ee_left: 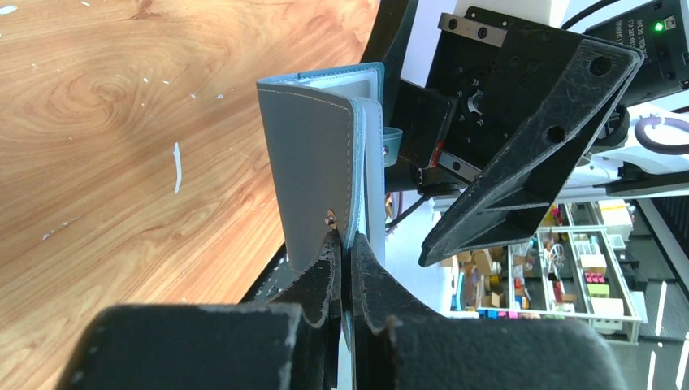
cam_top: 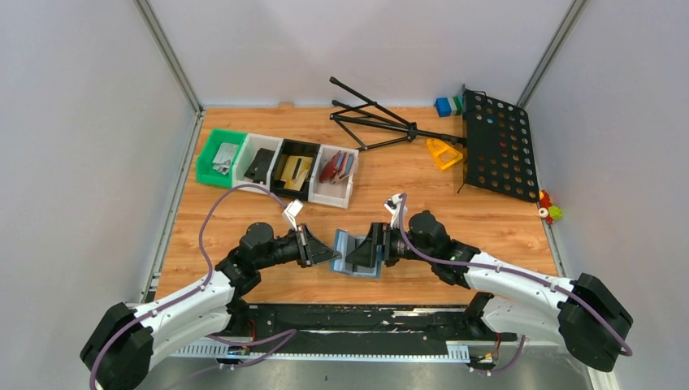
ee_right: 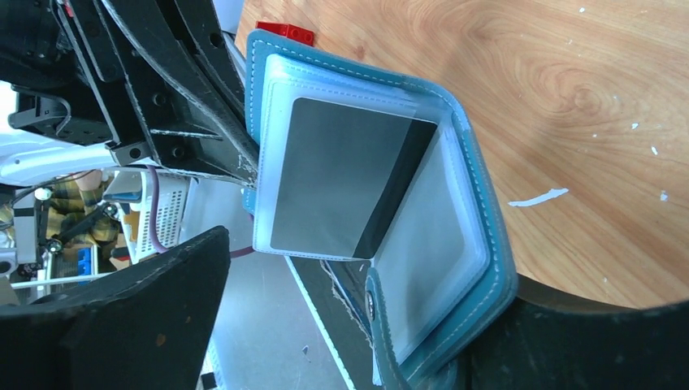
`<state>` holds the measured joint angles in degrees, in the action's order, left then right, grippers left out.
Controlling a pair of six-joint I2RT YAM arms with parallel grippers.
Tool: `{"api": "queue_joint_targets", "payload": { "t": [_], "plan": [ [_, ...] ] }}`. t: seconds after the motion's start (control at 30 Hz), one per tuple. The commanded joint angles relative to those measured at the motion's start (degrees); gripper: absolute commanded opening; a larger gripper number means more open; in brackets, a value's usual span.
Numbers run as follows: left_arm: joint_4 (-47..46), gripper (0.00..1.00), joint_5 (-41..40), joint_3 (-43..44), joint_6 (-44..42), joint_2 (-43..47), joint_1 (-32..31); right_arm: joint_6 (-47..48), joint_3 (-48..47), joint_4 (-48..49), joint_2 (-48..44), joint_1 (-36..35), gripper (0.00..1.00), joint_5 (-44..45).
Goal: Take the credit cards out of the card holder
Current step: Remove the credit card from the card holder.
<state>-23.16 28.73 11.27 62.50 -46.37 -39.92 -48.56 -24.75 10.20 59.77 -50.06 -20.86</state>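
L hand [ee_left: 343,268] clamps the card holder's [ee_left: 313,162] lower edge, holding it upright and open well above the table [cam_top: 487,219]. R hand [cam_top: 374,246] stands wide open beside it, empty. Rec.: pinch grey card [ee_right: 341,183] alone, then pull straight out.

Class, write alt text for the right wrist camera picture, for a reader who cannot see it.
An open blue card holder fills the view, a grey card with a dark stripe showing in its clear sleeve. The left gripper pinches its far edge; the right gripper stands open either side of it, over a wooden table.
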Motion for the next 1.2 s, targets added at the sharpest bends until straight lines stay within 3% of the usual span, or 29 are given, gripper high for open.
{"api": "queue_joint_targets", "payload": {
  "t": [0.0, 0.13, 0.27, 0.43, 0.57, 0.8, 1.17],
  "plan": [
    [-1.11, 0.0, 0.07, 2.75, -1.38, 0.14, -0.26, -0.46, 0.3, 3.9, -0.46, -0.25, 0.96, 0.22],
    [-1.72, 0.0, 0.84, 3.53, -1.52, -0.64, -0.76, -0.51, -1.32, 3.69, 2.17, -0.35, 0.99, -0.42],
    [-1.61, 0.0, 0.89, 3.67, -1.63, -0.4, -0.95, -0.75, -3.27, 2.13, 5.03, -0.53, 0.96, -0.68],
    [2.26, 0.0, -0.27, 4.03, -3.08, 0.9, -0.95, -1.31, -2.85, 1.93, 4.9, -0.56, 0.83, -0.14],
    [6.76, 0.0, -2.31, 4.3, -4.26, 2.64, -0.99, -1.26, -2.11, 0.04, 2.31, -0.56, 0.79, 0.84],
    [3.22, 0.0, -1.82, 3.39, -2.36, 2.95, -0.95, -0.94, -1.3, -3.45, -1.03, -0.42, 0.66, 1.65],
    [0.63, 0.0, -2.77, 2.35, -0.44, 3.16, -0.86, -1.37, 0.98, -8.56, -6.5, 1.53, 0.53, 2.75]
  ]
}}
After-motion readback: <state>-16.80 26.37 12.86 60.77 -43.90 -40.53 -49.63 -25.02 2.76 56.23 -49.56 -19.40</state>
